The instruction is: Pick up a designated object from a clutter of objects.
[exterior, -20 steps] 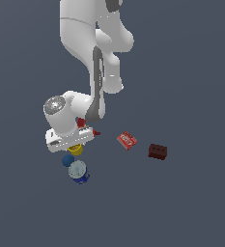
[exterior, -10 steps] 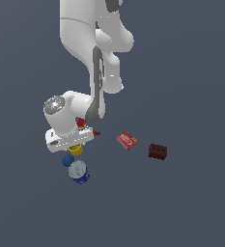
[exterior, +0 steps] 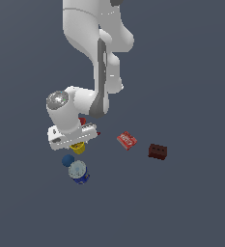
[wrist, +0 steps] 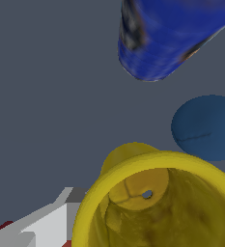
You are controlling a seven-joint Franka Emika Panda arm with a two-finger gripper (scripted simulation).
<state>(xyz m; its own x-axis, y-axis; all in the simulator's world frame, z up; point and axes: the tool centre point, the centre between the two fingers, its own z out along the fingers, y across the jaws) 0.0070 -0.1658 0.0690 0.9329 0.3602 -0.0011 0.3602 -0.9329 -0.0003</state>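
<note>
The yellow cup (exterior: 78, 148) is held in my gripper (exterior: 75, 141), only its lower part showing below the white hand in the exterior view. In the wrist view the cup (wrist: 157, 202) fills the lower right of the frame, open mouth towards the camera. One grey-white finger (wrist: 56, 217) lies against the outside of its rim. The other finger is hidden, but the jaws are closed on the cup. The blue ball (exterior: 67, 160) (wrist: 208, 128) and the blue can (exterior: 78, 172) (wrist: 167, 38) lie close beside the cup.
A red flat box (exterior: 127, 140) and a dark brown block (exterior: 158, 151) lie further to the exterior view's right. A red piece of the drill-like toy (exterior: 82, 120) shows behind the hand; most of it is hidden by the arm.
</note>
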